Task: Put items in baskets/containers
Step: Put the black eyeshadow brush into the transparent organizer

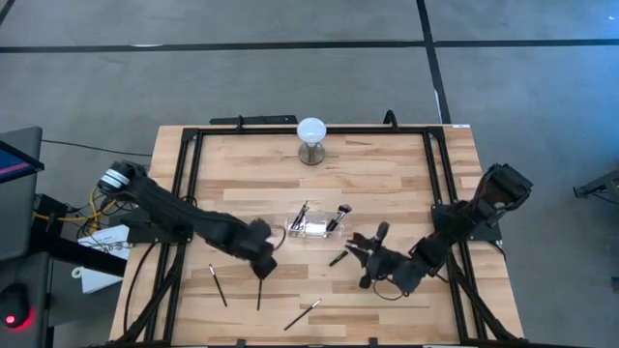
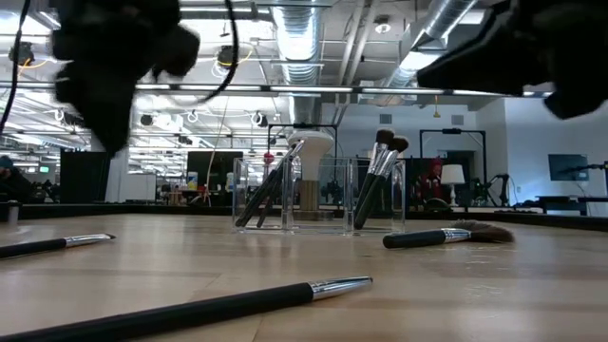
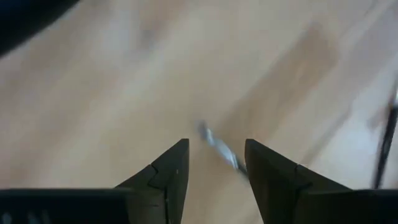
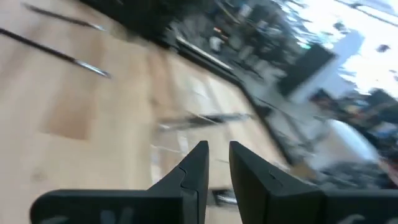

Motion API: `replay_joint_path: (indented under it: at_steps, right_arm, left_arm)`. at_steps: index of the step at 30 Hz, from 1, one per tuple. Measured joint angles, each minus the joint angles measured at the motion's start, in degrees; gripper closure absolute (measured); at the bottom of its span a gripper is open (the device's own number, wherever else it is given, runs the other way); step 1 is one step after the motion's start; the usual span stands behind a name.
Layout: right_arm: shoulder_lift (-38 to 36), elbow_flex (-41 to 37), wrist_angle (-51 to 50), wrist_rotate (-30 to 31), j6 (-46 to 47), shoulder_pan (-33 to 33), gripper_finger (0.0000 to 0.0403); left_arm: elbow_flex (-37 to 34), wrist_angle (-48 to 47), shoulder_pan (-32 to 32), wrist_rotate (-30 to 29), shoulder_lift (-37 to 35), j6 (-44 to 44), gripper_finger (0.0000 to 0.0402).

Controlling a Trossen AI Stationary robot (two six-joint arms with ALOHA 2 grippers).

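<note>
A clear holder (image 1: 311,228) (image 2: 318,195) stands mid-table with several brushes upright in it. Loose brushes lie flat on the wood: two slim ones (image 1: 218,285) (image 1: 259,290) at the near left, one (image 1: 302,314) (image 2: 209,309) by the near edge, and a fan-headed one (image 1: 338,258) (image 2: 446,236) near the holder. My left gripper (image 1: 260,261) (image 3: 216,155) points down, open, above the far end of a slim brush (image 3: 219,149) and touches nothing. My right gripper (image 1: 360,253) (image 4: 219,155) hangs right of the fan brush, its fingers a narrow gap apart with nothing between them.
A white globe on a metal base (image 1: 311,135) stands at the table's far middle. Dark rails (image 1: 189,184) (image 1: 435,184) run along the table's left and right sides. Bare wood lies between the holder and the globe.
</note>
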Motion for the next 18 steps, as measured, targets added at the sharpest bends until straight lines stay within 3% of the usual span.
replay_joint_path:
  at_steps: [3, 7, 18]
  right_arm:
    - [-3.05, 0.02, -4.92, 1.30, 0.98, -1.74, 0.0348]
    - [-8.34, 0.01, -12.47, -0.85, 1.62, -5.57, 0.0348]
    - [-19.68, 0.02, -27.00, -18.19, 1.45, -15.57, 0.0348]
  left_arm:
    - [0.15, 0.77, -0.69, 8.93, 4.78, -7.16, 0.0249]
    - [0.27, 2.21, -1.57, 16.46, 8.83, -15.06, 0.0250]
    - [2.86, 4.11, -0.69, 11.83, 9.16, -25.17, 0.0241]
